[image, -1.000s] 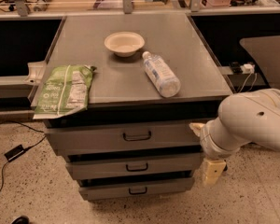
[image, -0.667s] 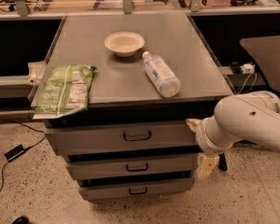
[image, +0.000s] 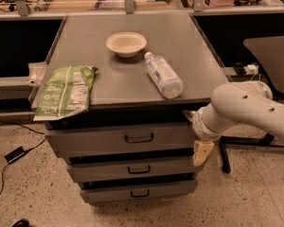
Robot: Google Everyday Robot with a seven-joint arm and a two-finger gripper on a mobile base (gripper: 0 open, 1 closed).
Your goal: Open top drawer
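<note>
End effector (image: 202, 151), grip state unclear, just beside top drawer (image: 94, 141) right end, apart from handle (image: 139, 137)

High, near front view down onto cabinet (image: 118, 86), gripper (image: 202, 151) at right

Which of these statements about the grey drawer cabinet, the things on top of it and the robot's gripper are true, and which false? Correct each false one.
1. The clear plastic bottle stands upright. False: it lies on its side on the grey cabinet top.
2. The cream round bowl sits on the cabinet top, left of the bottle and further back. True.
3. The gripper is on the dark loop handle of the grey metal top drawer. False: it hangs by the right end of the drawer fronts, well to the right of the handle.
4. The green crinkled bag overhangs the cabinet top's front left edge. True.
</note>
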